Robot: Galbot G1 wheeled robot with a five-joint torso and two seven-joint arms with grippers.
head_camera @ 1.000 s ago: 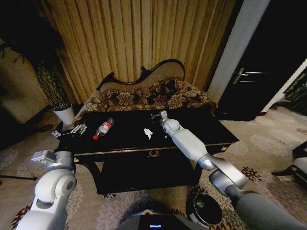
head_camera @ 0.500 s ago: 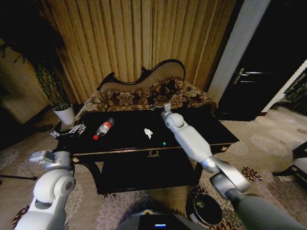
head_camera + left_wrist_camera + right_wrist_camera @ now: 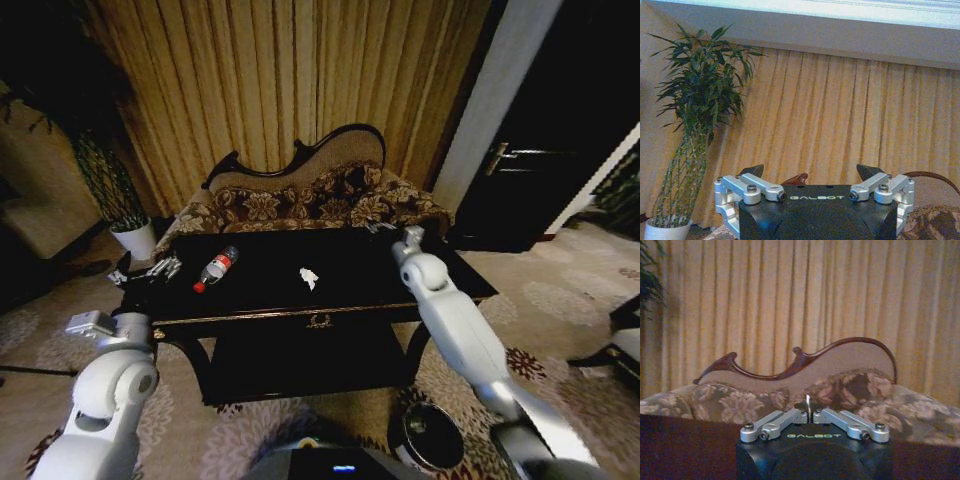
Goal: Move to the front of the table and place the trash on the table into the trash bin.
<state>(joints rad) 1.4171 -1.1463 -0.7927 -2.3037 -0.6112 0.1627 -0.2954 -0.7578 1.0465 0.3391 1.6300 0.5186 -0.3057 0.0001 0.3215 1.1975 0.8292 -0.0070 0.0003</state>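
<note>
Glossy black table fronts a floral sofa and curtains.

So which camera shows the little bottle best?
The head view. There the bottle lies in plain sight on the left part of the black table, with its red cap toward the front edge. The left wrist view looks at curtains and a plant, and the right wrist view looks at the sofa, so neither helps with the bottle.

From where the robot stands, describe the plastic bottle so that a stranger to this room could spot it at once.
Find the wide glossy black table in front of the floral sofa. On its left part lies a small clear bottle on its side. Its red label and cap set it apart from the white crumpled paper scrap nearer the middle.
</note>
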